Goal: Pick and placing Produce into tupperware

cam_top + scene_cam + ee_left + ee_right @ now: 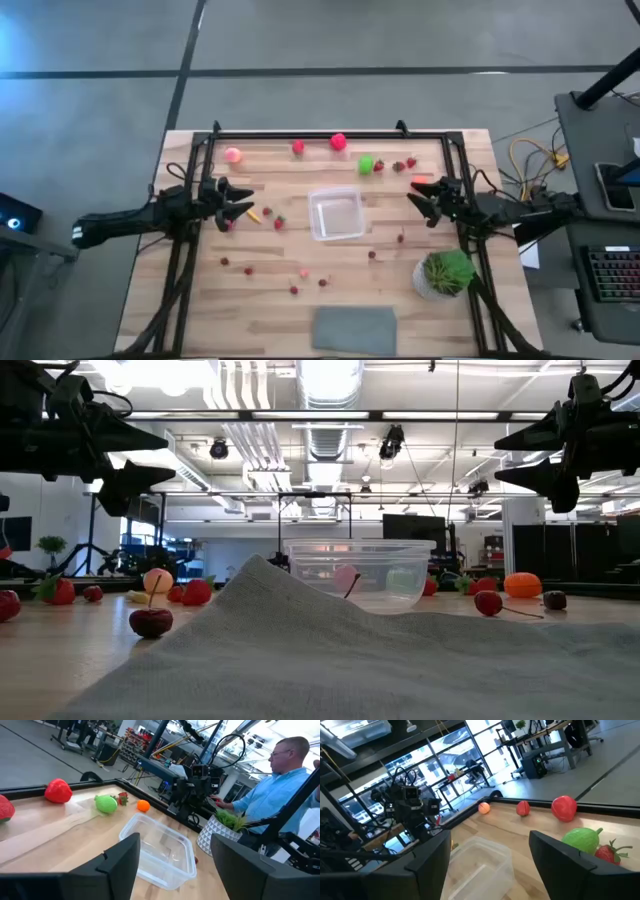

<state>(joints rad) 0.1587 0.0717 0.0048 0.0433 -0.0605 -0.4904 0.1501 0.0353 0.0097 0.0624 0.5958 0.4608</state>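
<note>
The clear tub [336,214] sits empty at the middle of the table [200,300], with nothing in it that the views show. The left gripper [244,203] hangs above the table to the tub's left, its jaws spread apart and empty; the left wrist view looks between its two dark fingers [116,865] at the tub [161,851]. The right gripper [416,203] hangs to the tub's right, also parted and holding nothing, with the tub [479,865] ahead of its fingers [570,865]. In the low view both grippers stay well above the tabletop, left [150,455] and right [515,455]. The produce lies scattered: a pink piece [233,155], a small red piece [298,147] and a larger red one [339,142] along the far edge, a green piece [366,164] with strawberries [404,164] far right of the tub, an orange piece [421,181] near the right gripper, and small dark berries [294,289] across the near half. A potted plant [445,273] stands at the near right, and a grey cloth [356,330] lies at the near edge. A person in a blue shirt [280,802] is beyond the table's right side.
</note>
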